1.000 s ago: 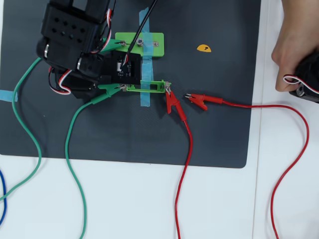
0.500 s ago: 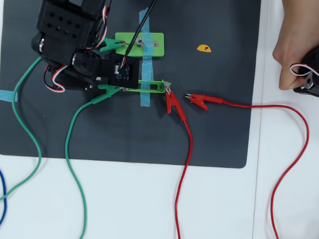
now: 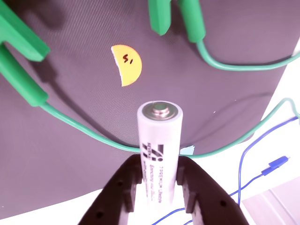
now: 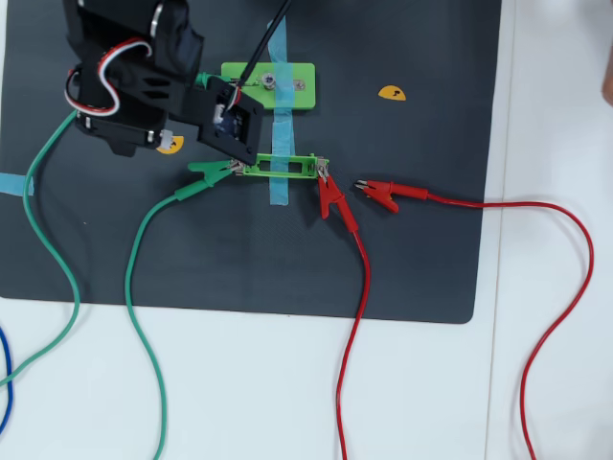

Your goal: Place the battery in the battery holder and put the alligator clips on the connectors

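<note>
Between the black fingers [image 3: 192,187] of the claw [image 3: 158,187], the white battery [image 3: 158,150] stands gripped, silvery end up, in the wrist view. Overhead, the battery holder [image 4: 287,167] lies empty on the dark mat [image 4: 412,259], green clip [image 4: 213,171] at its left end, red clip [image 4: 330,196] at its right.

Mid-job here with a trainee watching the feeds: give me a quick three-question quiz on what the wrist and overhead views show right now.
1. True or false: the gripper is empty.
2. In the overhead view, which red alligator clip lies loose on the mat: A, the one at the battery holder, or B, the one to its right?
3. What colour is the half-disc sticker beyond the battery in the wrist view?

Key: 1 false, it grips the battery. 2 B, the loose red clip; the other red clip sits at the holder's end. 3 orange-yellow.
</note>
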Robot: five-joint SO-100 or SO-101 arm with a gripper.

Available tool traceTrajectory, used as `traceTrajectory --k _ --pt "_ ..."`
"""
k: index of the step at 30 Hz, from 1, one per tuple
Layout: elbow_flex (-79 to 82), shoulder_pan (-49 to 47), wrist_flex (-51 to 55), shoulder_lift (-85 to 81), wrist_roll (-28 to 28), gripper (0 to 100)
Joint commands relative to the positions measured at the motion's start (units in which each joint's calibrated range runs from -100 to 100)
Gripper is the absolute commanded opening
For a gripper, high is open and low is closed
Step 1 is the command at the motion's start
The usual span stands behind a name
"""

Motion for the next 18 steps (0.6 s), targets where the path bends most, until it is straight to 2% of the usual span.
traceTrajectory --k 1,9,12,18 --pt "0.38 -8.67 3.28 -8.42 -3.92 1" --pt "6.17 -27.34 4.06 -17.01 -9.49 1" --pt "7.66 -31.28 3.97 -17.52 -10.69 1" --pt "11.25 -35.62 -4.88 -14.54 -11.57 1"
